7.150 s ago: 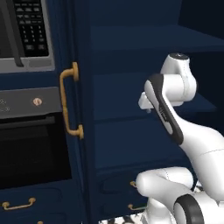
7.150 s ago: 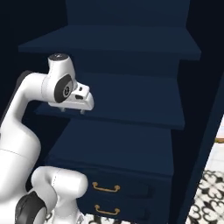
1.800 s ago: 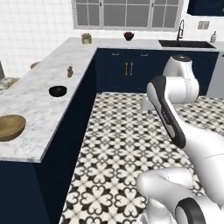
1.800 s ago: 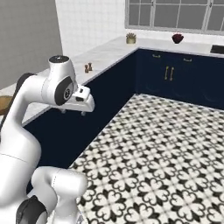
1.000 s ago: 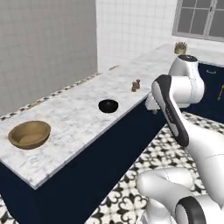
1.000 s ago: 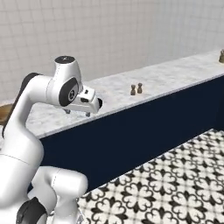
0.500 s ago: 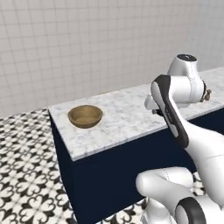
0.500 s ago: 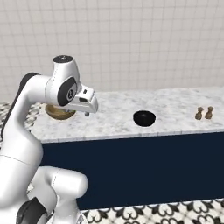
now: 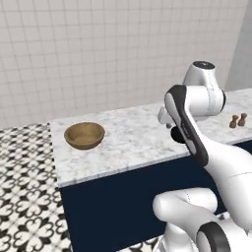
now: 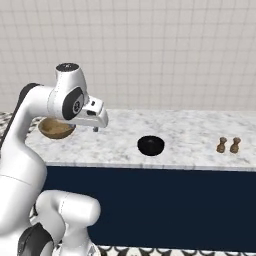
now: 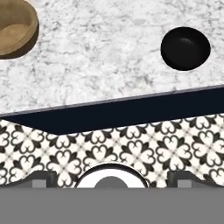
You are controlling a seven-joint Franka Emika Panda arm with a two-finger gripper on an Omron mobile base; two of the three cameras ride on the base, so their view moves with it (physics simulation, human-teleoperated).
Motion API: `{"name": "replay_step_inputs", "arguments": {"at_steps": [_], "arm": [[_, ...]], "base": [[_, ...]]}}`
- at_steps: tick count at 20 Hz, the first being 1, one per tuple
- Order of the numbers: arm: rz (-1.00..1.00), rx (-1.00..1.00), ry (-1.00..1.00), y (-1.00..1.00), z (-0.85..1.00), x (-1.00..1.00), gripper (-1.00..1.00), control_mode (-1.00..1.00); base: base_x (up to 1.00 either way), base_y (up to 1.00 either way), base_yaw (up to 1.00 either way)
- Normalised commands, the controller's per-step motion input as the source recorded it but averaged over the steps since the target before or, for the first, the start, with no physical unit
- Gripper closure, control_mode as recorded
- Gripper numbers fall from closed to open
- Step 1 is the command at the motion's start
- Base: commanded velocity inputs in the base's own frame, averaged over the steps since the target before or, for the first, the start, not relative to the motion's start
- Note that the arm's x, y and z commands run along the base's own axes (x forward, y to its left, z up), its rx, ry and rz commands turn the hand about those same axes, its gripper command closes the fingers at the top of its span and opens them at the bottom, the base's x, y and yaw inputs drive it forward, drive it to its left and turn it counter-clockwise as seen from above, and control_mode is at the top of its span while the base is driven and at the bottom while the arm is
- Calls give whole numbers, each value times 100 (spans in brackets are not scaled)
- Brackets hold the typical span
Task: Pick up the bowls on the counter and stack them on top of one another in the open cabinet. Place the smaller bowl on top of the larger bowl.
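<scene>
The larger bowl (image 9: 84, 135), wide light brown wood, sits near the left end of the counter (image 9: 133, 140). In the right base view my arm partly covers this wooden bowl (image 10: 54, 130), and the smaller bowl (image 10: 151, 145), glossy black, rests to its right near the counter's front edge. From the hand view I look down on the wooden bowl (image 11: 13, 28) at top left and the black bowl (image 11: 185, 48) at top right. My gripper (image 10: 96, 126) hangs above and in front of the counter, between the two bowls, open and holding nothing. The open cabinet is out of view.
Two small brown shakers (image 10: 228, 145) stand on the counter to the right of the black bowl. A white tiled wall (image 10: 150, 50) rises behind the counter. Below the counter's edge lie the dark navy front (image 10: 160, 205) and the patterned floor (image 11: 131, 148).
The whole picture has swung as the base moved; the counter now faces me squarely with both bowls ahead. My arm's pose and the open gripper are unchanged.
</scene>
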Motion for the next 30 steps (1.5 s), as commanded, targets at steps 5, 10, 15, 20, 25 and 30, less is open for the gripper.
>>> {"name": "replay_step_inputs", "arguments": {"at_steps": [5, 10, 15, 20, 25, 30], "arm": [[0, 0, 0, 0, 0, 0, -100, 100], [0, 0, 0, 0, 0, 0, -100, 100], [0, 0, 0, 0, 0, 0, -100, 100], [0, 0, 0, 0, 0, 0, -100, 100], [0, 0, 0, 0, 0, 0, -100, 100], [0, 0, 0, 0, 0, 0, -100, 100]], "base": [[24, -42, 37], [30, -4, 27], [39, 2, 14], [63, 15, 5], [34, 5, 17], [31, 0, 5]]}}
